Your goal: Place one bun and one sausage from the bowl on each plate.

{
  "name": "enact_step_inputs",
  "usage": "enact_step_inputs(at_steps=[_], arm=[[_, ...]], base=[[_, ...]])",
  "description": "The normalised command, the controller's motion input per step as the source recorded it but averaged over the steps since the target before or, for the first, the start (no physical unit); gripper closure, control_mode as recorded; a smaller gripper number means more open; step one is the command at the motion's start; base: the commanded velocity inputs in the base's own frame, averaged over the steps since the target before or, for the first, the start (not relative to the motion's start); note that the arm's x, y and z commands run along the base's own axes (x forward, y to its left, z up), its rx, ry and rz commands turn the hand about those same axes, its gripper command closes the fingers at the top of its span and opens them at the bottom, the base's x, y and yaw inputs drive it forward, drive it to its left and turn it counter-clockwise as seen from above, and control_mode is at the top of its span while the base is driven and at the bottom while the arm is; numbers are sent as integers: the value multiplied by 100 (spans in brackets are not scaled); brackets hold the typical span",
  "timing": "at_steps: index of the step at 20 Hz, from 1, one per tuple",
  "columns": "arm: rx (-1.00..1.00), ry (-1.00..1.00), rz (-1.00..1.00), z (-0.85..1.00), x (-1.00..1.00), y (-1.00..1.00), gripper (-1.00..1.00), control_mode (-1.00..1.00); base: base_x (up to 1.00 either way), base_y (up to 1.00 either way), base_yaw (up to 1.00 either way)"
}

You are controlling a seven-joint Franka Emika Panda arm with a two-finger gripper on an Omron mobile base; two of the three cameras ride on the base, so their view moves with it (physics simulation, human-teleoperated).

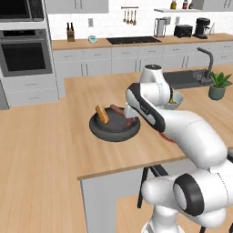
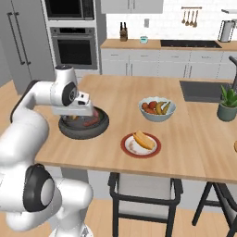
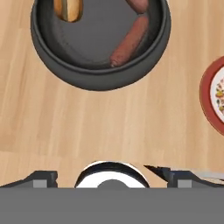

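Fingers [image 3: 109, 175] wide apart; right base view shows bun [image 2: 144, 140] on plate [image 2: 127, 149].

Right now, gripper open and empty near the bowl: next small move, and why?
Probably drop onto a sausage in the bowl and close. The red-rimmed plate already carries a bun but no sausage, and the gripper is open and empty.

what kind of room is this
A home kitchen, rendered rather than filmed. A wall oven is built into the cabinets, a cooktop sits in the back counter, and a sink with a tap is set into the wooden island that holds the dark bowl of sausages.
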Motion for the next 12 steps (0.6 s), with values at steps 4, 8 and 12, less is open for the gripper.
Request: enact_step_inputs(at_steps=[4,8,12], arm=[[0,0,-4,-69,100,35,-100,-100],[-1,0,-10,-71,100,2,-100,-100],[-6,1,-14,-50,97,0,-100,-100]], base=[[0,0,0],[0,0,0],[0,0,0]])
